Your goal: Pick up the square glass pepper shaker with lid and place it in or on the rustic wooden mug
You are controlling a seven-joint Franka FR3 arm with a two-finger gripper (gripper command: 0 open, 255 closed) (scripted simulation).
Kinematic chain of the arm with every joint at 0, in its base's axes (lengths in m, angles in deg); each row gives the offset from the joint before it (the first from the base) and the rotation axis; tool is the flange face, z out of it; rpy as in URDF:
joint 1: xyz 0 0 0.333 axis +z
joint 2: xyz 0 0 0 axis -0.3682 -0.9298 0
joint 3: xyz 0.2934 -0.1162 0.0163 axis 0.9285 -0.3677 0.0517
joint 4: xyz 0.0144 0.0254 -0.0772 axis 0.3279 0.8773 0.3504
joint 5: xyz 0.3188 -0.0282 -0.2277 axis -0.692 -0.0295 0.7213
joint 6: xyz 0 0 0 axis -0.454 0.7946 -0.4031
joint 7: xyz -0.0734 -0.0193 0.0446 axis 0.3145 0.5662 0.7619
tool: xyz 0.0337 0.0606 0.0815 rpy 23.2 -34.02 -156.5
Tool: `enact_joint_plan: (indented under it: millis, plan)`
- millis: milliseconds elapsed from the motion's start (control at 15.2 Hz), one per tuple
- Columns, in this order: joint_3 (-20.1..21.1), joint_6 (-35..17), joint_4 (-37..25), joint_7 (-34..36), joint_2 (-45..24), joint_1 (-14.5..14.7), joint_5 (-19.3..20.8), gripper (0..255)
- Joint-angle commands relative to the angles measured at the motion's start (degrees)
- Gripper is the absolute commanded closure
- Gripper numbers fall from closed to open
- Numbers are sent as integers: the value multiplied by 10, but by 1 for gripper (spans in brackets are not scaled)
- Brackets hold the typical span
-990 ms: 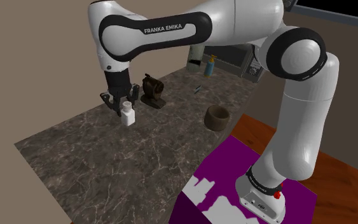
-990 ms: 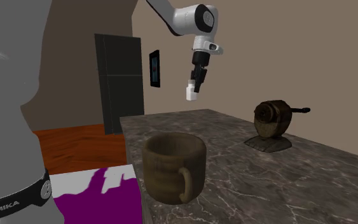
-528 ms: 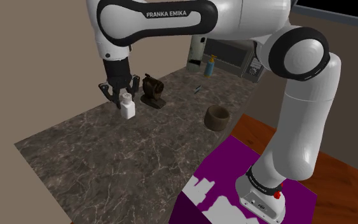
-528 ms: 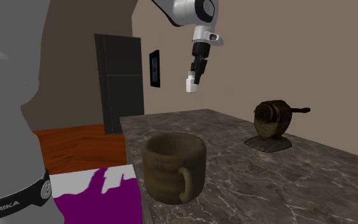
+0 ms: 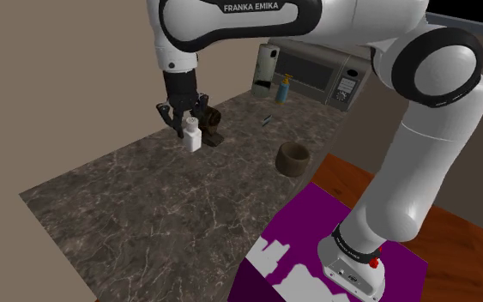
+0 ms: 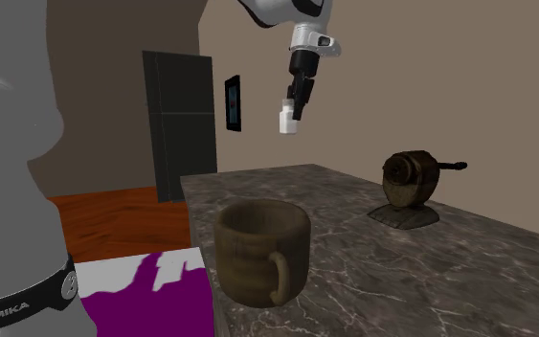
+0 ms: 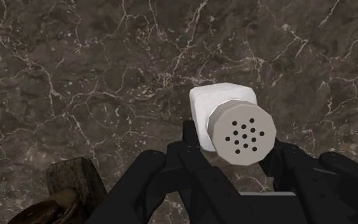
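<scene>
I am a white arm reaching out over a dark marbled counter (image 5: pixel 136 206). My black gripper (image 5: pixel 189 128) points downward, and its two fingers pinch a small pepper shaker (image 5: pixel 193 138) by the neck, just under the lid.

The shaker has a plain white, square body and a round grey lid (image 7: pixel 242 135) with small holes. In the wrist view the lid faces the camera, the white body (image 7: pixel 222 105) extends beyond it, and a black finger (image 7: pixel 192 145) presses in on each side. The shaker hangs in the air, clear of the counter.

A brown wooden mug (image 5: pixel 293 158) stands upright on the counter with its mouth open. In the shoulder view the shaker is well apart from the mug, up and to the left of it. In the second exterior view the mug (image 6: pixel 260 251) is close to the camera, and the shaker (image 6: pixel 286 119) hangs high above it, farther back and slightly to its right, under my gripper (image 6: pixel 295 108).

A brown hand-crank grinder (image 6: pixel 411 184) sits on the counter to the right of the mug in that view, well apart from it.
</scene>
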Motion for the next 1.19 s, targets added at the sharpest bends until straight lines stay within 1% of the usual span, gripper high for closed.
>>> enact_joint_plan:
  millis: [0,330,594,858,1122]
  plan:
    - [-6,-10,50,-23,41,-16,-12,255]
    - [-34,-25,155,-91,134,-50,-33,255]
    - [-62,-30,224,-145,198,-71,-40,255]
    - [-94,-30,282,-199,255,-90,-36,255]
    - [-129,-27,329,-252,304,-110,-24,255]
